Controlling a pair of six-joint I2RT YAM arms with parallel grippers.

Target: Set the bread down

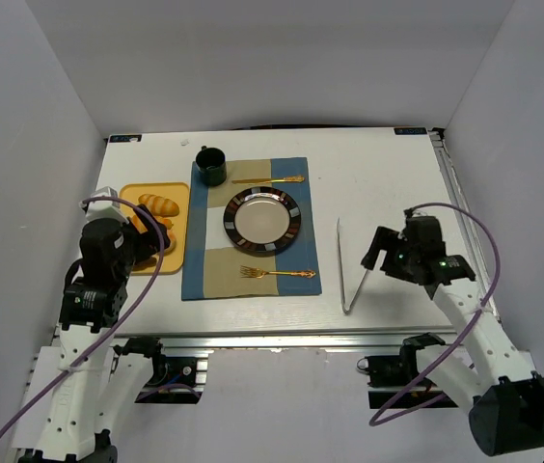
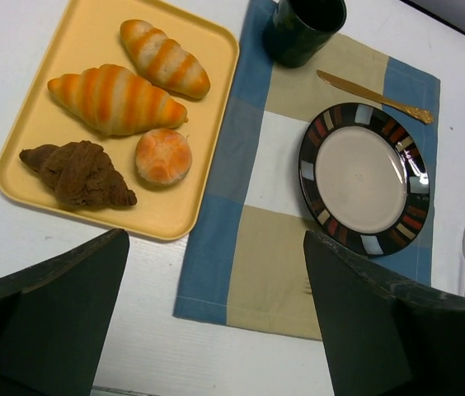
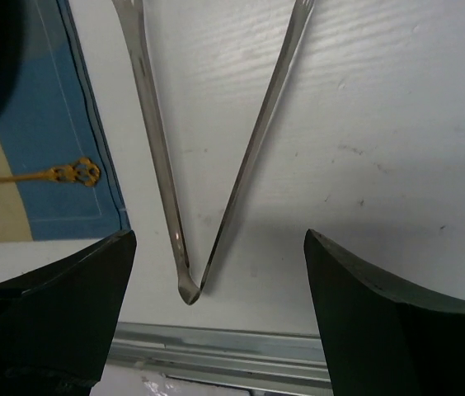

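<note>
The bread (image 2: 163, 156), a small round golden-orange bun, lies on the yellow tray (image 2: 92, 33) beside two striped oval rolls (image 2: 117, 99) and a dark brown pastry (image 2: 76, 172). In the top view the left arm hides the bun. The dark-rimmed plate (image 1: 262, 220) sits empty on the blue and tan placemat (image 1: 209, 270); it also shows in the left wrist view (image 2: 363, 177). My left gripper (image 2: 216, 239) is open and empty, above the table near the tray's front right corner (image 1: 149, 241). My right gripper (image 3: 220, 239) is open and empty over the right arm of the metal tongs (image 3: 190, 293).
A dark green cup (image 1: 211, 165) stands at the mat's far left corner. A gold knife (image 1: 267, 179) lies beyond the plate and a gold fork (image 1: 277, 273) in front of it. The tongs (image 1: 349, 270) lie right of the mat. The table's metal front edge (image 3: 216, 346) is close.
</note>
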